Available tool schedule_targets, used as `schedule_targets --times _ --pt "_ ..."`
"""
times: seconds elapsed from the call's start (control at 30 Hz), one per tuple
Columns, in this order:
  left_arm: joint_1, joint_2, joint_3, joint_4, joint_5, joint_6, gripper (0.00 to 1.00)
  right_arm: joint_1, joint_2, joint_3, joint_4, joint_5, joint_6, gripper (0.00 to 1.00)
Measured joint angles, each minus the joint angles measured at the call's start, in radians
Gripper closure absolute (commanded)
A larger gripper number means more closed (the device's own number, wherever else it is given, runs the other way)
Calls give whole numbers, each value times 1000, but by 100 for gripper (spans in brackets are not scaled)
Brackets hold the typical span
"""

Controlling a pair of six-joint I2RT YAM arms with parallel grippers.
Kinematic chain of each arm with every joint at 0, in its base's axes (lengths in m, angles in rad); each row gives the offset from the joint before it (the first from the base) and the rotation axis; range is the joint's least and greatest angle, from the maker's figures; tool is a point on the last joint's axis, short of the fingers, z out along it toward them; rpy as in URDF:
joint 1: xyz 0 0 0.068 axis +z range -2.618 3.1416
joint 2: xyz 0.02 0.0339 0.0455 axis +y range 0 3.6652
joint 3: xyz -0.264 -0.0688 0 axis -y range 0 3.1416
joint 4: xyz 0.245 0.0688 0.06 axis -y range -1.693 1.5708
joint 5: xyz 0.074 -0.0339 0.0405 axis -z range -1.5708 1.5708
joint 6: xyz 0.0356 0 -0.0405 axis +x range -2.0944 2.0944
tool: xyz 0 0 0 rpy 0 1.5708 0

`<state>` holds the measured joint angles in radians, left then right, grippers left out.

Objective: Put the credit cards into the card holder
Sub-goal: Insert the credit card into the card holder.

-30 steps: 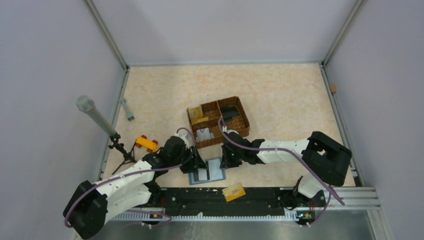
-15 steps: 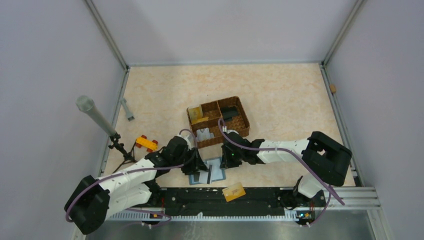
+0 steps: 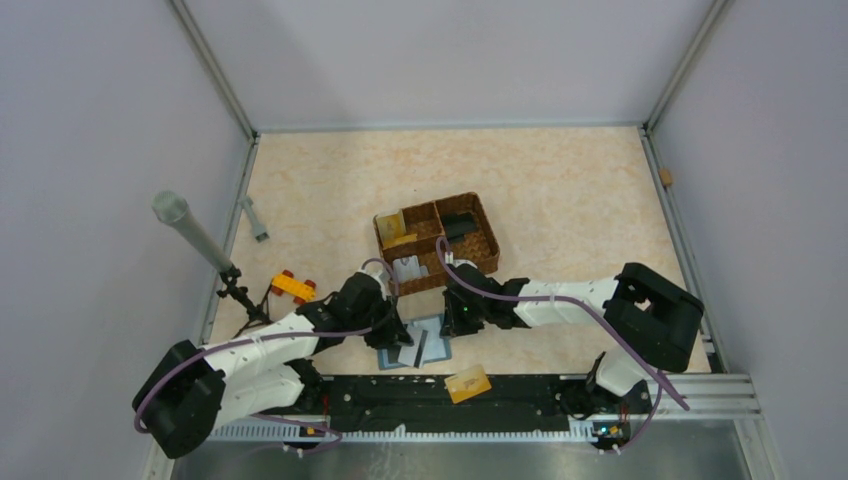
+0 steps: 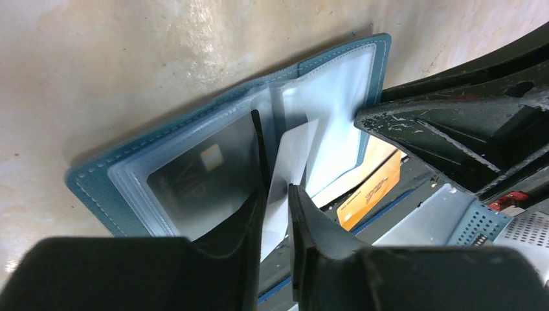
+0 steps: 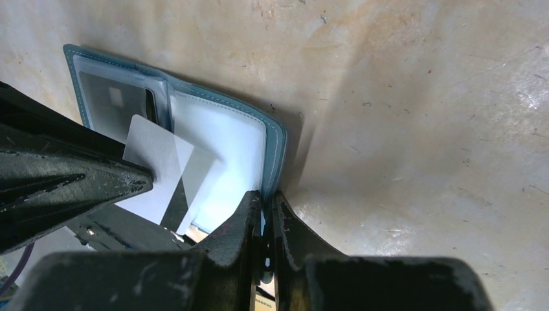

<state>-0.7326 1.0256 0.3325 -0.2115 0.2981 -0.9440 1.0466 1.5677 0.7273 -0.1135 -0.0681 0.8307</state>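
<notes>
My left hand (image 4: 277,194) is closing on a white card (image 5: 158,162), and my right hand (image 5: 265,195) is pinched shut on the edge of the holder's (image 5: 226,136) right flap. The holder lies open on the desk (image 5: 421,97) between the two hands, just ahead of the rail.

My worry is the angle. The card sits skewed to the fold, so a corner could dig into the film instead of finding a sleeve mouth, and then buckle it. The left sleeve already shows a dark card (image 4: 194,178), so pushing in there would likely jam. With only one pinch point, the holder may swivel under the push. The slick card could also slide in my grip.

The holder is teal and stitched, like soft leather, with glossy, floppy clear sleeves. The cards are thin, stiff rectangles. An orange card (image 4: 372,191) lies on the rail beyond.
</notes>
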Motion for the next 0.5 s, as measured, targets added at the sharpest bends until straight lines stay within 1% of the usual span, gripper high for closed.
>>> schedule_targets --times 0.17,0.5 --pt "-2 -6 -2 -6 -11 -6 100 0 0 0 1 1 0 100" --pt "-2 -98 -82 71 -36 -60 100 0 0 0 1 3 1 100"
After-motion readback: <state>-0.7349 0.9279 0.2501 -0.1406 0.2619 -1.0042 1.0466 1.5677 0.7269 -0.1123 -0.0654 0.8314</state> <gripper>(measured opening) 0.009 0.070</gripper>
